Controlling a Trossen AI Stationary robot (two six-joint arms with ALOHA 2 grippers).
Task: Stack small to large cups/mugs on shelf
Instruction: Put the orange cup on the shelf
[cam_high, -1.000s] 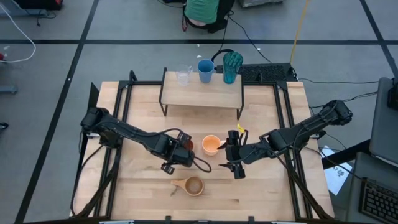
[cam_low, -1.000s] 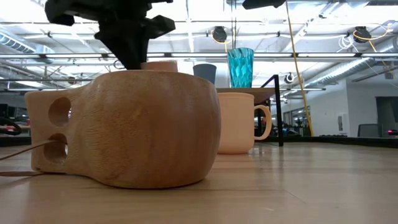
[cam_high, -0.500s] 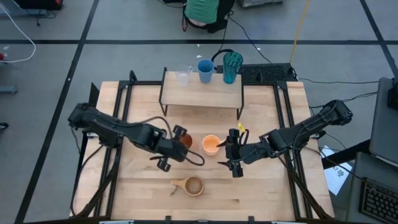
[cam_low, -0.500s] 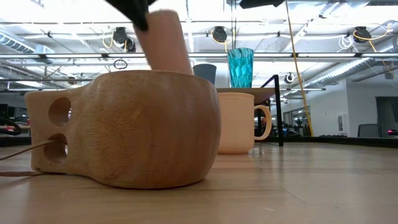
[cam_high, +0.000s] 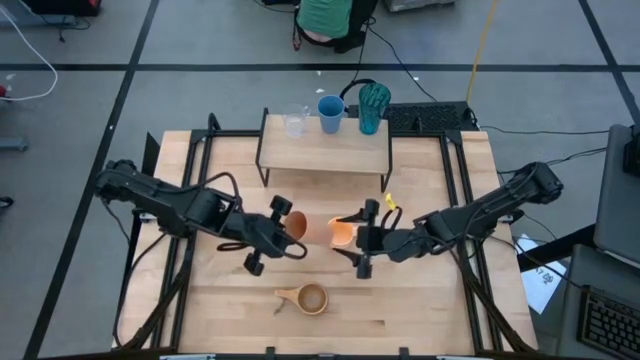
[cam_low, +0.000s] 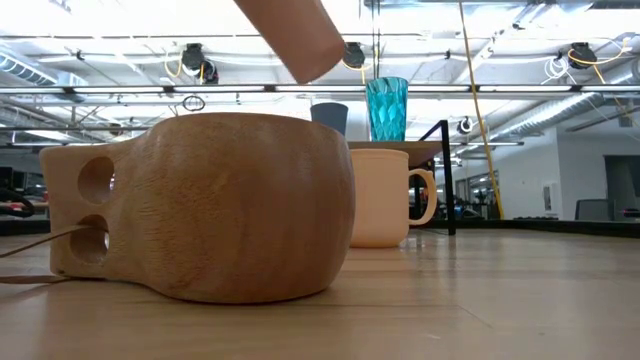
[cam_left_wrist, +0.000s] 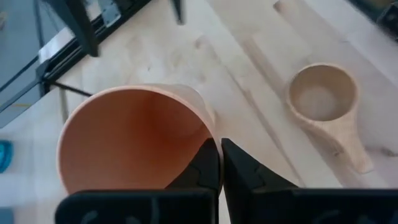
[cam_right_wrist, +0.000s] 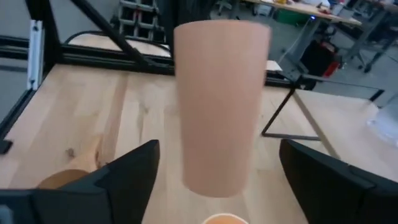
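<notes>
Three cups sitting on the shelf (cam_high: 325, 150) already; left gripper (cam_high: 283, 222) clamping the orange-brown tumbler (cam_high: 296, 225) mid-frame, right gripper (cam_high: 362, 237) spread wide facing the tumbler, high above the orange mug (cam_high: 341, 232).

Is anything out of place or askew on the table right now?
Only the orange-brown tumbler: it is off the table and tilted, held by its rim in the shut left gripper. The open right gripper is moving toward the tumbler, well above the upright orange handled mug. Nothing looks spilled or damaged.

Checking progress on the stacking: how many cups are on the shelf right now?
3, in a row along the shelf back edge: clear glass, blue cup, teal tumbler. None appear hidden.
</notes>
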